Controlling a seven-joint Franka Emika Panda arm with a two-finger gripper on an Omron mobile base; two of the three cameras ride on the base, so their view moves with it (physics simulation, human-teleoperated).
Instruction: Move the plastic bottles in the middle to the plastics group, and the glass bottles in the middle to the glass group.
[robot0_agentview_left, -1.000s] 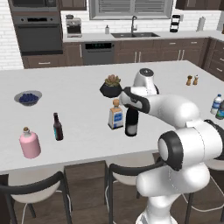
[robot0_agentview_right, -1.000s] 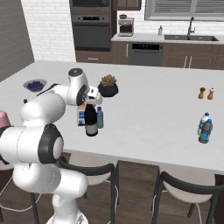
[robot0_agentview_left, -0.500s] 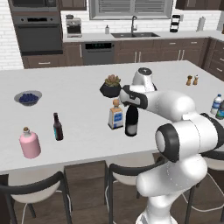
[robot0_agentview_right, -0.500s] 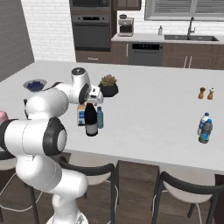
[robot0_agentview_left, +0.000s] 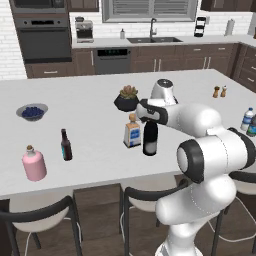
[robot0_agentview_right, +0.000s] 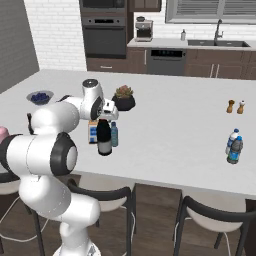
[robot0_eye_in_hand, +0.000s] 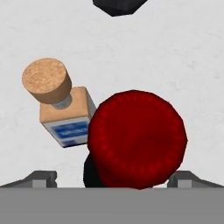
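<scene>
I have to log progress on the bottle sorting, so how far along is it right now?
Nothing looks sorted yet. The wine bottle, square clear bottle and small teal bottle all stand mid-counter. In hand: the open gripper is right above the wine bottle's red top, not gripping. Left: both glass bottles to the pink flask, the teal one to the water bottle.

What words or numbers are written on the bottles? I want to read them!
None can be read.
Square bottle: blue-white label, print too blurred.
Water bottle: blue label, too small.
Wine bottle: no writing visible.
</scene>
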